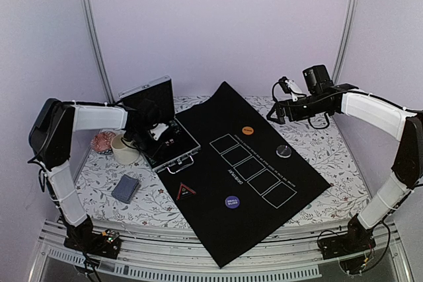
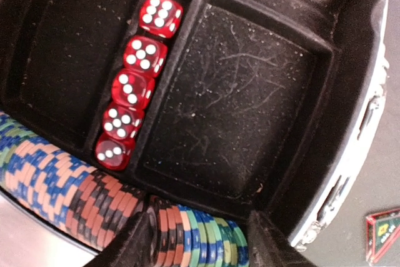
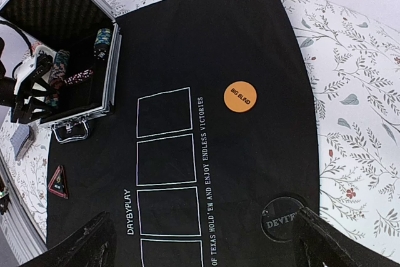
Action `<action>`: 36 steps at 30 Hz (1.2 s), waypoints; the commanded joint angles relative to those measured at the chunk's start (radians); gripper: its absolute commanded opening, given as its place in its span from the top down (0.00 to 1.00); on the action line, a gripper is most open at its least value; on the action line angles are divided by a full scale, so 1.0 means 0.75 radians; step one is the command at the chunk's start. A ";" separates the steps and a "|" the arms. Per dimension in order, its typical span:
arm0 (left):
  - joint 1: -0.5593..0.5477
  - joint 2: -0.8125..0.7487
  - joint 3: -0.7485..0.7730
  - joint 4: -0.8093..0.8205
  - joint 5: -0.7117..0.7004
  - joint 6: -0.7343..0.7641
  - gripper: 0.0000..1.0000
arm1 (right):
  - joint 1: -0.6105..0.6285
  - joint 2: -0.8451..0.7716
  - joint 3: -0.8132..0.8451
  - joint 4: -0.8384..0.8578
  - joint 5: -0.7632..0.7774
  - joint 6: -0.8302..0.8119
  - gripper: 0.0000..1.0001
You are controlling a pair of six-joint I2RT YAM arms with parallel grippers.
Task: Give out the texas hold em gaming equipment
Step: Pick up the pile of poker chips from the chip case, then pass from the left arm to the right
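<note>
Black-lined case: the silver case [image 1: 147, 100] lies open at the far left of the floral surface [image 1: 330, 156], beside the left edge of the black mat [image 1: 218, 110]. Its two wide compartments show bare lining.
Red dice: five translucent dice [image 2: 132, 95] sit in single file in the narrow slot between those compartments.
Poker chips: red, blue and green striped poker chips [image 2: 56, 173] stand on edge in rows in the case's trough. None shows on the mat.
Left tool: the left tool [image 2: 200, 245] sits down inside the case, its fingers [image 2: 134, 242] on either side of a short run of chips. The chips fill the gap, but I cannot tell whether the pads press them or only bracket them.
Right tool: the right tool [image 3: 212, 248] is spread wide and holds nothing, hanging above the far right of the mat.
Already laid out: the orange Big Blind button [image 3: 240, 96], the dark dealer button [image 3: 284, 220], the purple button [image 1: 232, 201] and a red-edged black triangle [image 1: 186, 191] are on the mat. The grey-blue-backed card deck [image 1: 125, 188] lies on the surface to the mat's left, near a cream cup [image 1: 123, 151].
Step in hand: probably taking a batch of chips from the case.
Next move: likely needs an even pinch across the chip faces, a straight lift clear of the trough wall, then a carry to the mat. A slack pinch could let the run fan apart.
</note>
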 commanded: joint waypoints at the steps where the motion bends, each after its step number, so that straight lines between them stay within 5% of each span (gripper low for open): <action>1: 0.046 0.101 -0.049 -0.179 -0.044 0.010 0.44 | -0.001 0.003 0.025 -0.011 -0.008 -0.014 0.01; 8: 0.047 0.109 -0.046 -0.193 -0.143 -0.010 0.61 | -0.002 -0.003 0.021 -0.018 -0.007 -0.014 0.01; 16: 0.032 0.022 -0.014 -0.226 -0.077 -0.017 1.00 | -0.003 0.003 0.023 -0.018 -0.017 -0.014 0.01; 30: -0.072 -0.269 0.143 -0.269 -0.103 -0.132 1.00 | -0.002 -0.031 0.027 -0.009 -0.056 -0.001 0.01; 36: -0.366 -0.287 0.221 -0.242 -0.234 -0.134 1.00 | -0.002 -0.080 0.011 -0.004 -0.072 0.000 0.01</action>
